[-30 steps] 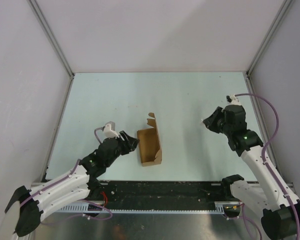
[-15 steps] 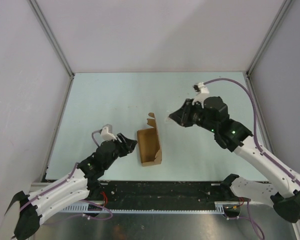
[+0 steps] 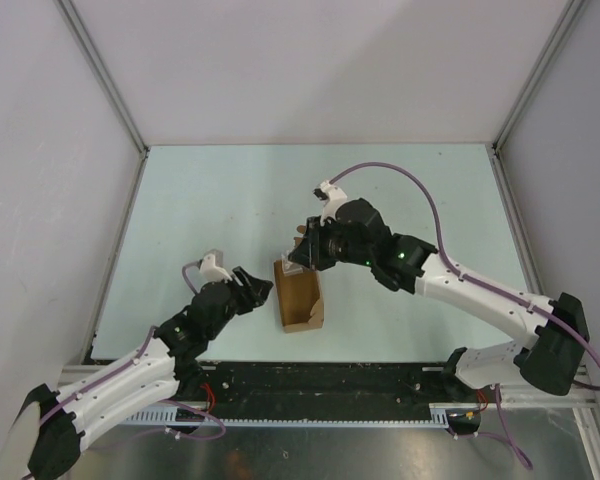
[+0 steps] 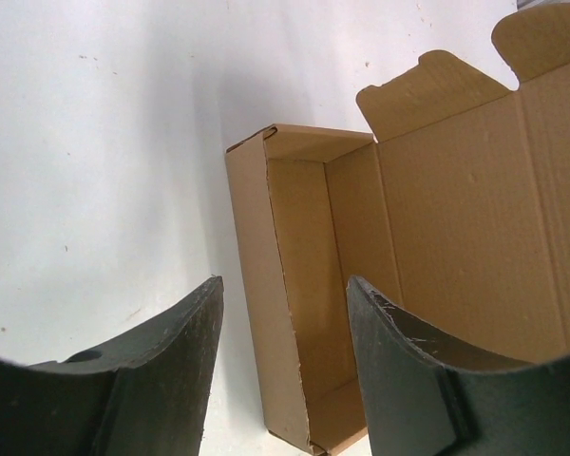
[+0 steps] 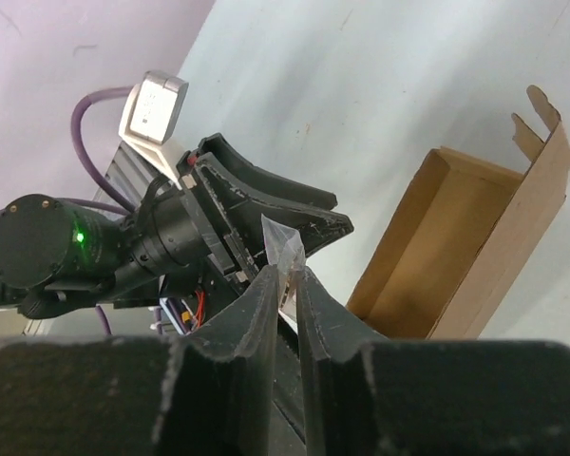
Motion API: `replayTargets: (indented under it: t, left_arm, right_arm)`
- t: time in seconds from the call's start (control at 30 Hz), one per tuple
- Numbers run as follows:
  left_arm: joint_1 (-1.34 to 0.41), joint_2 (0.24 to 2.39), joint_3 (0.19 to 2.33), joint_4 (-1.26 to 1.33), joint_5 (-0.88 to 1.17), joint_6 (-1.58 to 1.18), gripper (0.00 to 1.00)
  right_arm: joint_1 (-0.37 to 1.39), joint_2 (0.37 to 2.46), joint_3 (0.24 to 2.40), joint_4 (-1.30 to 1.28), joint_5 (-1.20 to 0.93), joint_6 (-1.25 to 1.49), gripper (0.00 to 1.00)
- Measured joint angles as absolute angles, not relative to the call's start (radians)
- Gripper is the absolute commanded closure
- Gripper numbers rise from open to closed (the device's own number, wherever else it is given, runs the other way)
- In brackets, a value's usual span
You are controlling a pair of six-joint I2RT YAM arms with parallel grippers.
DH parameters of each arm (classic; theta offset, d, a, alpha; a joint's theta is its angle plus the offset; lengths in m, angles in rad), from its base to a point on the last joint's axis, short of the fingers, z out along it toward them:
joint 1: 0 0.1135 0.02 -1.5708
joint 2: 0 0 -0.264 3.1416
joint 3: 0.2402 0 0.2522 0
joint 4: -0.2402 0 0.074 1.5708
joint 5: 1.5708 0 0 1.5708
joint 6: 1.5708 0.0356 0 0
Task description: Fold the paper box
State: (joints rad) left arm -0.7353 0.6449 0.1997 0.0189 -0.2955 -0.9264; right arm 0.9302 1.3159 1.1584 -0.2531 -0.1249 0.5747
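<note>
The paper box (image 3: 300, 297) is brown cardboard and lies open-topped on the table, its lid flap with tabs (image 4: 475, 199) raised along its right side. My left gripper (image 3: 256, 286) stands open just left of the box. In the left wrist view its fingertips straddle the box's near left wall (image 4: 256, 313) without touching it. My right gripper (image 3: 298, 256) hovers over the box's far end, shut on a small clear plastic scrap (image 5: 285, 243) that sticks out above its fingertips (image 5: 267, 285). The open box (image 5: 427, 256) also shows in the right wrist view.
The pale table (image 3: 400, 190) is walled at the back and both sides by white panels on metal posts (image 3: 140, 150). A black rail (image 3: 330, 385) with cables runs along the near edge. The left arm's wrist (image 5: 85, 242) sits to the left of the box.
The right arm has swung from the table's right side leftward to the far end of the box, carrying the plastic scrap. The left gripper has barely moved.
</note>
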Motion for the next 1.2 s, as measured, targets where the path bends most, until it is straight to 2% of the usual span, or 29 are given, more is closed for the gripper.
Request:
replayTargets:
  t: [0.13,0.47,0.57,0.6,0.7,0.8,1.03,1.2]
  left_arm:
    - [-0.731,0.632,0.191,0.015,-0.296,-0.926,0.39]
    - [-0.723,0.617,0.185,0.012,-0.296,-0.926,0.39]
    - [-0.723,0.614,0.178,0.009,-0.296,-0.926,0.39]
    - [-0.722,0.614,0.178,0.005,-0.295,-0.926,0.39]
    - [-0.722,0.614,0.178,0.004,-0.295,-0.926,0.39]
    - [-0.720,0.614,0.178,0.004,-0.295,-0.926,0.38]
    - [-0.719,0.615,0.178,0.003,-0.292,-0.925,0.37]
    - [-0.717,0.613,0.178,0.000,-0.290,-0.923,0.36]
  right_arm:
    - [0.935,1.346,1.172,-0.253,-0.105,0.570,0.75]
    - [0.935,1.377,1.189,-0.257,-0.086,0.562,0.69]
    - [0.935,1.369,1.190,-0.274,-0.065,0.558,0.62]
    - [0.935,1.362,1.194,-0.298,-0.041,0.556,0.54]
    - [0.935,1.336,1.219,-0.374,0.017,0.553,0.41]
    - [0.935,1.323,1.264,-0.455,0.068,0.545,0.36]
    - [0.941,1.335,1.330,-0.593,0.144,0.520,0.34]
    - [0.951,1.434,1.366,-0.640,0.141,0.489,0.36]
